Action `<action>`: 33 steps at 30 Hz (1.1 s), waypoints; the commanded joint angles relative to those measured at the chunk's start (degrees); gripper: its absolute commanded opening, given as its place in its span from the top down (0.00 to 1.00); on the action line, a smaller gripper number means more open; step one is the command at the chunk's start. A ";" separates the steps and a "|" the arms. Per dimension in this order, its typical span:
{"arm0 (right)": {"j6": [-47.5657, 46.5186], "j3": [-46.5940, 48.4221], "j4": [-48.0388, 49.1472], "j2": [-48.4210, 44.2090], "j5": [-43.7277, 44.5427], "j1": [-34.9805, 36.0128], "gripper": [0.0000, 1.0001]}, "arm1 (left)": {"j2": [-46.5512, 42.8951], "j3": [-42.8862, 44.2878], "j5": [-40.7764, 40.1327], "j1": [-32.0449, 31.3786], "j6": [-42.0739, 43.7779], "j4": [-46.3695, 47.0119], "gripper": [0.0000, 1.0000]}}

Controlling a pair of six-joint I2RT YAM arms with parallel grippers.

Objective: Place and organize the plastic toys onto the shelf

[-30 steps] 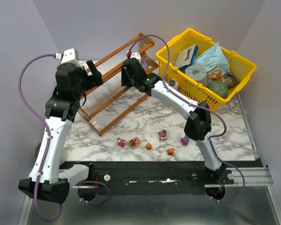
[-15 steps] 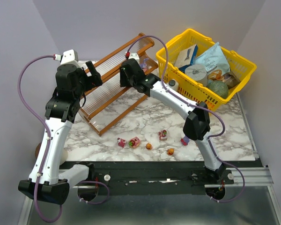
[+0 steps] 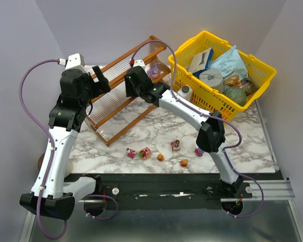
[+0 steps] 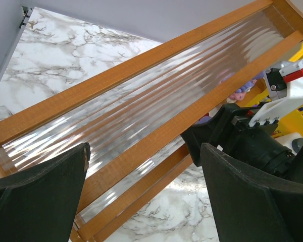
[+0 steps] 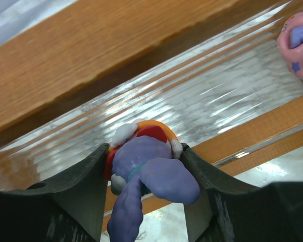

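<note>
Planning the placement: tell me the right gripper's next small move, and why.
Probably ease the right gripper down and open it: it holds a purple toy over a bare stretch of the shelf, clear of the pink toy.

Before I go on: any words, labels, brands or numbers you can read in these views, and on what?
No text is legible in any view.
Blue bag in the yellow basket: printing, too small to read.
Round lid: printing, blurred.
Pink toy on the shelf: blue star marks, no letters.
Purple toy: no markings.
</note>
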 commanded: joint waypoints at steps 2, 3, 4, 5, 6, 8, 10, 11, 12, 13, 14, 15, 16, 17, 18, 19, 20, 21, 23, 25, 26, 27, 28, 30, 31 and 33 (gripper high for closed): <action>-0.48 0.77 -1.00 1.60 0.51 1.64 0.61 | -0.80 -0.50 -1.70 -0.06 0.46 -0.19 0.01; -0.48 0.86 -1.00 1.77 0.60 1.72 0.60 | -0.80 -0.50 -1.62 -0.15 0.46 -0.19 0.01; -0.57 0.95 -1.00 1.86 0.69 1.73 0.60 | -0.80 -0.50 -1.53 -0.15 0.46 -0.19 0.01; -0.83 1.30 -1.09 1.95 0.95 1.64 0.59 | -0.80 -0.41 -1.53 -0.15 0.54 -0.19 0.01; -1.01 1.48 -1.18 2.12 1.13 1.72 0.58 | -0.72 -0.41 -1.53 -0.15 0.63 -0.19 0.01; -1.27 1.74 -1.18 2.39 1.39 1.73 0.54 | -0.71 -0.41 -1.44 -0.06 0.63 -0.19 0.01; -1.62 2.18 -1.18 2.65 1.65 1.73 0.50 | -0.72 -0.32 -1.44 -0.15 0.55 -0.27 0.01; -1.80 2.27 -1.09 2.74 1.74 1.73 0.48 | -0.71 -0.32 -1.44 -0.15 0.63 -0.27 0.01; -2.06 2.70 -1.09 2.83 1.92 1.64 0.46 | -0.71 -0.41 -1.44 -0.06 0.63 -0.27 0.01; -2.15 2.88 -1.09 2.91 1.83 1.72 0.45 | -0.71 -0.41 -1.44 -0.15 0.55 -0.27 0.01; -2.24 3.06 -1.00 3.18 2.09 1.73 0.44 | -0.71 -0.41 -1.44 -0.15 0.55 -0.27 0.01; -2.50 3.41 -0.83 3.18 2.09 1.73 0.43 | -0.71 -0.41 -1.44 -0.15 0.55 -0.27 0.01; -2.68 3.58 -0.91 3.27 2.18 1.73 0.42 | -0.63 -0.41 -1.44 -0.06 0.55 -0.27 0.01; -2.77 3.67 -0.83 3.27 2.44 1.73 0.41 | -0.71 -0.41 -1.44 -0.15 0.55 -0.36 0.01; -3.03 3.76 -0.74 3.09 2.62 1.73 0.40 | -0.71 -0.41 -1.44 -0.15 0.63 -0.36 0.01; -3.20 3.76 -0.65 3.09 2.71 1.73 0.38 | -0.71 -0.41 -1.44 -0.15 0.63 -0.36 0.01; -3.38 3.76 -0.48 3.00 2.88 1.64 0.37 | -0.71 -0.41 -1.44 -0.15 0.63 -0.27 0.01; -3.38 3.76 -0.39 2.83 3.06 1.72 0.35 | -0.71 -0.41 -1.53 -0.15 0.63 -0.36 0.01; -3.56 3.50 -0.04 2.57 3.32 1.73 0.29 | -0.71 -0.41 -1.53 -0.15 0.72 -0.36 0.01; -3.73 3.32 0.14 2.12 3.32 1.64 0.25 | -0.63 -0.32 -1.53 -0.15 0.63 -0.36 0.01; -3.91 3.15 0.31 1.95 3.41 1.72 0.25 | -0.63 -0.32 -1.53 -0.15 0.63 -0.36 0.01; -3.91 2.97 0.40 1.86 3.33 1.64 0.24 | -0.63 -0.32 -1.53 -0.15 0.72 -0.45 0.01; -4.08 2.88 0.49 1.51 3.24 1.72 0.22 | -0.63 -0.32 -1.62 -0.15 0.72 -0.45 0.01; -4.17 2.45 0.75 1.07 2.71 1.64 0.19 | -0.71 -0.32 -1.62 -0.15 0.81 -0.36 0.01; -4.09 2.36 0.76 0.72 2.54 1.64 0.17 | -0.80 -0.32 -1.62 -0.15 0.90 -0.45 0.01; -4.08 1.31 1.11 0.02 1.83 1.73 0.13 | -0.72 -0.24 -1.70 -0.15 0.81 -0.45 0.01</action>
